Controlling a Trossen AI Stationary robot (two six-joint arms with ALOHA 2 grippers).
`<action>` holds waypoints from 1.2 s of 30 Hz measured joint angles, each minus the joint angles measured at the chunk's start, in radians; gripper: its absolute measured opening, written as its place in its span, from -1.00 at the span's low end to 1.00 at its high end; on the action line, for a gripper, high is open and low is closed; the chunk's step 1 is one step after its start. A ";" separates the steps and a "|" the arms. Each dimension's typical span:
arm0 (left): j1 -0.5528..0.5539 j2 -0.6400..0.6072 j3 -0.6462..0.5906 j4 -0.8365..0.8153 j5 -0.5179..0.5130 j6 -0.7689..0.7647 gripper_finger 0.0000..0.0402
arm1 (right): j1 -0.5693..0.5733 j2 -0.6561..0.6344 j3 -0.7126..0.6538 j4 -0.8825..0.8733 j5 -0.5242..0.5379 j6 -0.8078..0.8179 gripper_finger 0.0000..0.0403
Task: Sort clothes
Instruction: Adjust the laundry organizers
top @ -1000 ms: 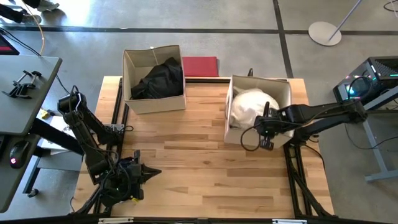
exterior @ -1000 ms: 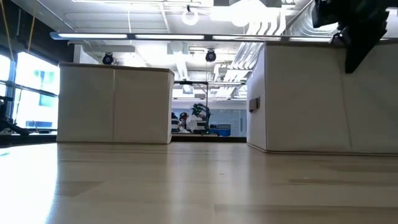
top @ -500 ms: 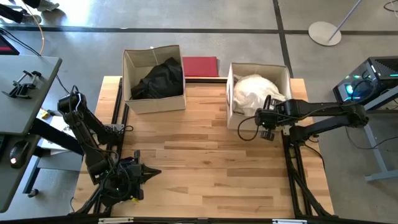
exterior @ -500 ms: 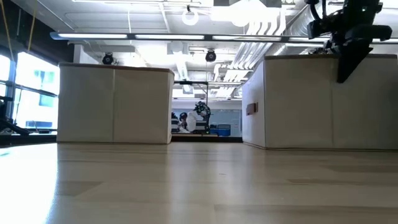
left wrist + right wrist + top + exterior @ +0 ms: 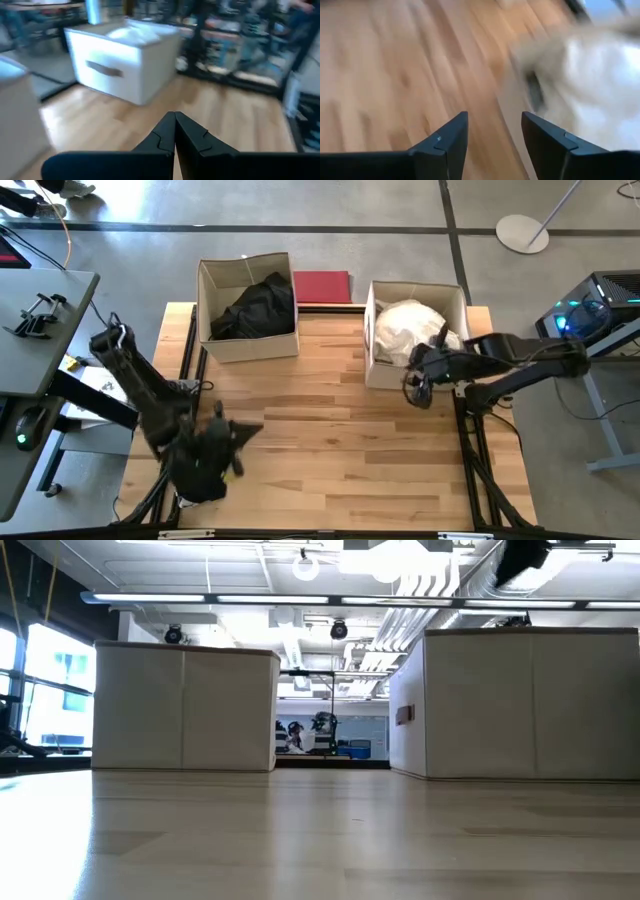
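Clothes — white heap [image 5: 408,330] boxed, no clear long axis — right fingers [image 5: 420,388] open beside it, left fingers [image 5: 248,434] closed.

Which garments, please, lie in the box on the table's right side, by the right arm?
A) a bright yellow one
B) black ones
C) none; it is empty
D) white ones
D: in the high view the right box holds a heap of white clothes, while the black clothes fill the left box.
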 joint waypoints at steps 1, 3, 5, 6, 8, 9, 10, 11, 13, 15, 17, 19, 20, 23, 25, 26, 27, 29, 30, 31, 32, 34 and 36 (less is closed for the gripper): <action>0.038 -0.032 0.008 -0.016 0.016 0.021 -1.00 | 0.029 0.000 -0.009 0.074 0.017 -0.019 -0.14; 0.135 -0.103 0.025 -0.062 0.107 0.086 -0.99 | 0.092 0.002 -0.050 0.240 0.029 -0.065 -0.14; 0.256 -0.176 0.034 -0.104 0.234 0.163 -0.94 | 0.156 0.015 -0.108 0.428 0.028 -0.119 -0.14; 0.321 -0.211 0.036 -0.119 0.300 0.208 -0.90 | 0.188 0.025 -0.139 0.526 0.028 -0.145 -0.14; 0.456 -0.271 0.037 -0.153 0.432 0.302 -0.80 | 0.252 0.057 -0.208 0.721 0.028 -0.186 -0.14; 0.523 -0.293 0.037 -0.175 0.493 0.345 -0.73 | 0.281 0.081 -0.242 0.820 0.028 -0.203 -0.14; 0.587 -0.309 0.037 -0.198 0.545 0.395 -0.67 | 0.310 0.108 -0.273 0.915 0.026 -0.215 -0.14; 0.648 -0.320 0.037 -0.221 0.590 0.447 -0.59 | 0.334 0.140 -0.304 1.007 0.025 -0.227 -0.14; 0.764 -0.330 0.037 -0.267 0.669 0.520 -0.43 | 0.375 0.212 -0.355 1.193 0.026 -0.244 -0.14; 0.884 -0.329 0.037 -0.306 0.742 0.553 -0.28 | 0.405 0.296 -0.390 1.366 0.034 -0.256 -0.14; 0.994 -0.313 0.037 -0.339 0.809 0.577 -0.16 | 0.426 0.383 -0.402 1.500 0.060 -0.261 -0.14; 1.088 -0.295 0.036 -0.378 0.857 0.622 -0.08 | 0.440 0.470 -0.398 1.597 0.088 -0.260 -0.14; 1.125 -0.287 0.036 -0.391 0.865 0.651 -0.07 | 0.444 0.511 -0.389 1.631 0.095 -0.260 -0.14; 1.209 -0.264 0.036 -0.419 0.853 0.763 -0.06 | 0.449 0.615 -0.355 1.713 0.104 -0.256 -0.14; 1.246 -0.248 0.036 -0.426 0.850 0.853 -0.08 | 0.449 0.669 -0.328 1.735 0.104 -0.240 -0.14; 1.259 -0.240 0.036 -0.427 0.854 0.888 -0.10 | 0.449 0.690 -0.315 1.732 0.104 -0.232 -0.14; 1.271 -0.231 0.036 -0.431 0.868 0.921 -0.12 | 0.449 0.711 -0.301 1.732 0.104 -0.226 -0.14; 1.292 -0.212 0.036 -0.453 0.913 0.970 -0.18 | 0.449 0.738 -0.279 1.733 0.104 -0.217 -0.14; 1.300 -0.203 0.036 -0.461 0.944 0.982 -0.21 | 0.449 0.749 -0.267 1.733 0.104 -0.217 -0.14; 1.306 -0.194 0.036 -0.469 0.968 0.985 -0.25 | 0.449 0.757 -0.257 1.735 0.104 -0.217 -0.14; 1.312 -0.186 0.036 -0.480 0.987 0.983 -0.30 | 0.449 0.762 -0.252 1.735 0.104 -0.217 -0.14; 1.312 -0.174 0.036 -0.497 1.005 0.978 -0.42 | 0.449 0.764 -0.244 1.733 0.104 -0.217 -0.14; 1.303 -0.170 0.036 -0.520 1.010 0.979 -0.60 | 0.449 0.763 -0.243 1.737 0.105 -0.214 -0.14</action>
